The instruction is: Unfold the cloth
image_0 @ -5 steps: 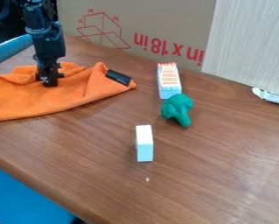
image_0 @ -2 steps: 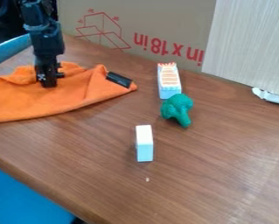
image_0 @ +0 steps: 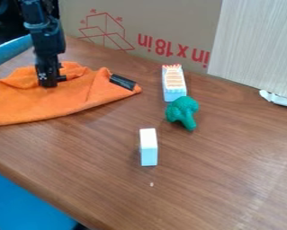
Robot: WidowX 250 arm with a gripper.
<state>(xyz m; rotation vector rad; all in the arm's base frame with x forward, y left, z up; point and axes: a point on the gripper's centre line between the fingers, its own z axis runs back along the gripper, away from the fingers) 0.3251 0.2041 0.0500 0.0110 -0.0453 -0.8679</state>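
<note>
Right, I have the claw pointing down over the orange cloth, its tip at the rumpled part. I can't tell from here whether it is spread, pressed together or pinching any fabric. Above it, the black arm comes in past the counter's far left corner.

The cloth lies on the left part of the counter, bunched and folded around the claw, with a flatter stretch towards the near left edge. Its tapered end points towards the middle of the counter, and I see a black strip on the fold there.

Further out, a small white-and-blue box with an orange-patterned top lies near the far edge. A green toy broccoli is just beside its near end; I can't say if they touch. Closer to the near left edge, a white block stands apart from both.

Along the far edge I have a cardboard panel with red print and a pale ribbed panel.
</note>
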